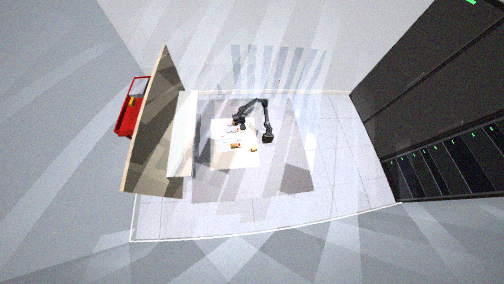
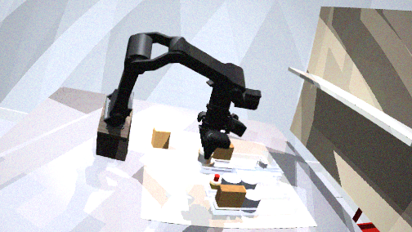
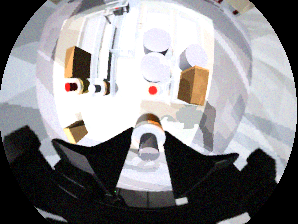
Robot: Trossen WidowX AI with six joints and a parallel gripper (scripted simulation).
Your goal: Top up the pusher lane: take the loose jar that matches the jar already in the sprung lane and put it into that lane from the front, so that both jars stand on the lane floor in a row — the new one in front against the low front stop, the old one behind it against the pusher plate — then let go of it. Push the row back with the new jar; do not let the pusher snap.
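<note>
My gripper (image 3: 148,131) (image 2: 208,155) is shut on a white jar with a dark grey cap and an orange band (image 3: 149,142), held above the table. The lane with clear rails (image 3: 114,56) (image 2: 217,170) runs at the left of the wrist view, its dark pusher part (image 3: 119,10) (image 2: 263,162) at the far end. A dark-capped jar (image 3: 101,88) is at its near end; the lane floor and stop cannot be made out. A red-capped jar (image 3: 73,86) is left of it. Another red cap (image 3: 152,90) (image 2: 217,177) shows by the grey cylinders.
Grey cylinders (image 3: 157,39) (image 3: 155,68) (image 3: 194,56) stand in the middle and to the right in the wrist view. A brown block (image 3: 194,86) (image 2: 230,196) stands beside them. Two more blocks (image 3: 77,62) (image 3: 75,131) are at the left; one (image 2: 160,138) shows near the arm's base.
</note>
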